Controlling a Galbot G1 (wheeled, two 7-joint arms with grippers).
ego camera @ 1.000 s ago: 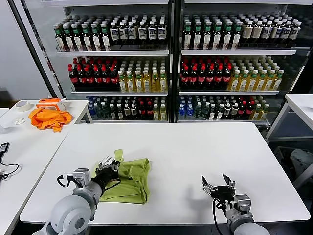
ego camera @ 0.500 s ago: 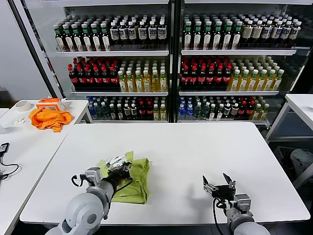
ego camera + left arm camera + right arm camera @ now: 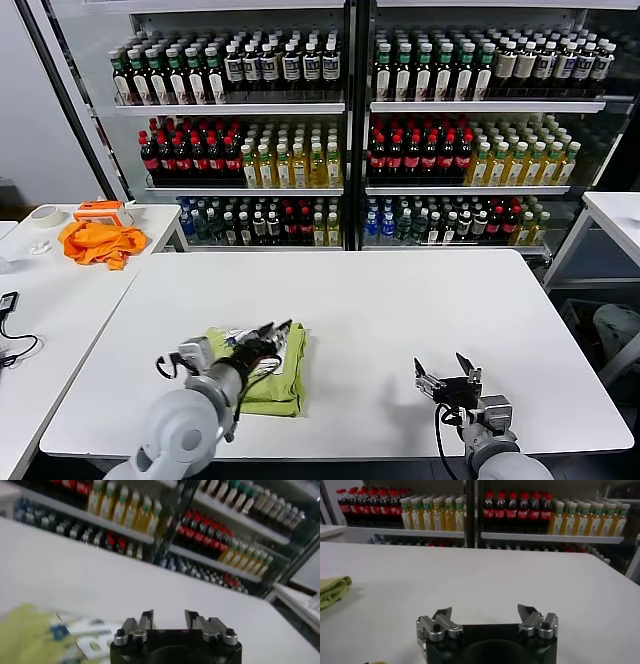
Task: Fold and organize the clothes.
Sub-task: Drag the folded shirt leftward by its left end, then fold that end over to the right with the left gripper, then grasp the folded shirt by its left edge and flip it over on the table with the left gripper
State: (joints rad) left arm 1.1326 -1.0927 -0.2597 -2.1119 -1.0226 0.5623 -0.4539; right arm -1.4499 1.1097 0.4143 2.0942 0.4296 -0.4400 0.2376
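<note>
So the left gripper [image 3: 281, 329] sits right over the folded T-shirt [image 3: 268, 382], jaws parted with a clear gap in the left wrist view and nothing between them. No cloth is pinched there; the yellow-green fabric with its white print lies beside and well below the jaws. The shirt itself is a compact folded bundle on the white bench [image 3: 400, 300], toward the robot's left front, a bit in from the near edge.

What I'd worry about: the jaws are well above the top layer, but a fingertip could snag the fabric if the arm comes down again and drag the fold open. Cotton this light won't hold a crease on its own either, so the top flap might spring back or slide, leaving the bundle lopsided. A sideways exit looks no riskier to me than going straight up.

The right gripper [image 3: 447, 379] is parked low near the front of the bench on the robot's right, jaws wide apart and empty, well clear of the shirt.

Containers: no bin or basket on the bench that I can see. Behind it are the glass-door coolers [image 3: 350, 120], shelves packed with rows of bottles [image 3: 190, 155], dark, red-capped and yellowish ones. Off on the side table there's an orange garment [image 3: 98, 243], not part of this job.
</note>
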